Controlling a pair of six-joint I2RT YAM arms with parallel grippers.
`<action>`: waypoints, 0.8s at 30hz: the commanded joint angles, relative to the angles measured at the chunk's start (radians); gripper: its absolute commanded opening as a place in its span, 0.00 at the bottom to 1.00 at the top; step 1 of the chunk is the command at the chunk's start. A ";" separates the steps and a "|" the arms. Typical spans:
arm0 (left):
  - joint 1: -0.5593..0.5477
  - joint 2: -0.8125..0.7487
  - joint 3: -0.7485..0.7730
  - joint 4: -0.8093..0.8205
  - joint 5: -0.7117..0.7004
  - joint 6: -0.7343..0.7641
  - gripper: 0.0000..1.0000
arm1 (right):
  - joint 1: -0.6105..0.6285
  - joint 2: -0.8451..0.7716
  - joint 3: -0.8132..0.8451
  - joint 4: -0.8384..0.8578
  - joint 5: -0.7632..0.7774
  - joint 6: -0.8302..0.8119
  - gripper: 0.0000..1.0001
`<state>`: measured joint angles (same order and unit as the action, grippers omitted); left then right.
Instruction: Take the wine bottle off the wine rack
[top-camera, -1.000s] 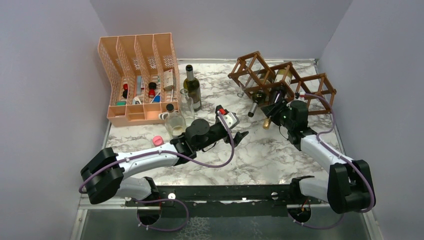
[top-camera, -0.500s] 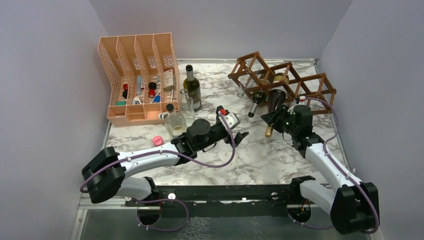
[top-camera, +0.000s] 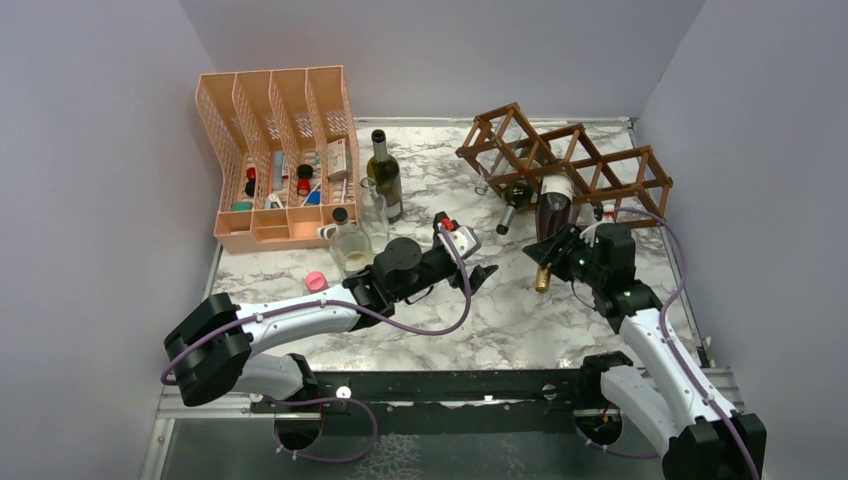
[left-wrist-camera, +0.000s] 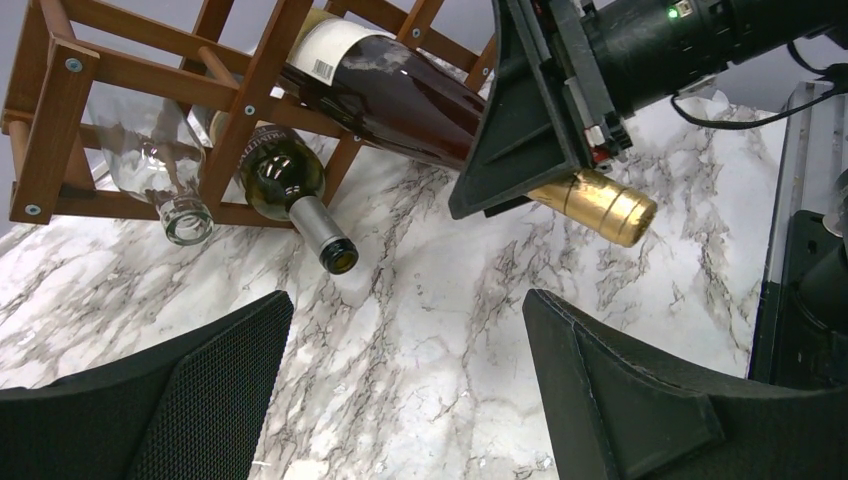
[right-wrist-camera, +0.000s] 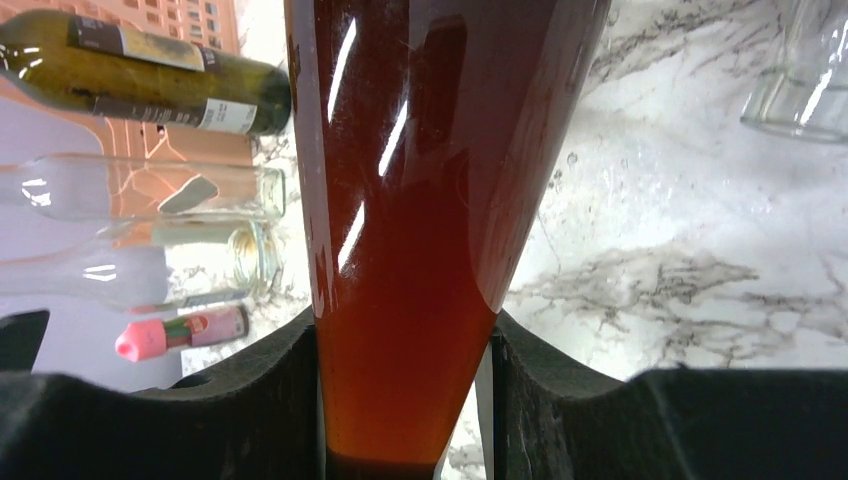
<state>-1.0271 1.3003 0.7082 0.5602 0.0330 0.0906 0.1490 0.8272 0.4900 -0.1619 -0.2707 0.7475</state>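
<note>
The dark brown wooden wine rack (top-camera: 610, 165) stands at the back right. My right gripper (top-camera: 556, 247) is shut on the neck of a dark wine bottle (top-camera: 552, 205) with a white label and gold foil top (top-camera: 543, 279). The bottle's base is still at the rack's front, its neck pointing toward me. In the right wrist view the amber bottle (right-wrist-camera: 420, 200) fills the gap between both fingers (right-wrist-camera: 260, 400). A second dark bottle (top-camera: 515, 198) and a clear glass bottle (left-wrist-camera: 150, 160) lie in the rack. My left gripper (top-camera: 482, 272) is open and empty over the marble, left of the rack.
A peach mesh file organizer (top-camera: 275, 150) stands at the back left. An upright green wine bottle (top-camera: 384, 175), a clear glass bottle (top-camera: 372, 215), a small round flask (top-camera: 347, 243) and a pink-capped item (top-camera: 316, 281) stand in front of it. Walls close in on the left, back and right.
My right gripper has drawn the wine bottle toward me and partly out of the rack cell; the arm has pulled back. The left arm has stayed still.
</note>
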 joint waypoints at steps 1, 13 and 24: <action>0.004 0.008 0.031 0.035 0.019 0.004 0.92 | -0.002 -0.116 0.064 0.106 -0.053 -0.042 0.01; 0.004 0.009 0.030 0.033 0.024 0.014 0.91 | -0.002 -0.298 0.143 -0.152 -0.095 0.027 0.01; -0.003 0.003 0.030 0.034 0.106 0.028 0.92 | -0.002 -0.397 0.345 -0.567 -0.106 -0.015 0.01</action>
<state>-1.0271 1.3056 0.7082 0.5598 0.0628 0.1024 0.1482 0.5129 0.6476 -0.8028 -0.3649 0.8219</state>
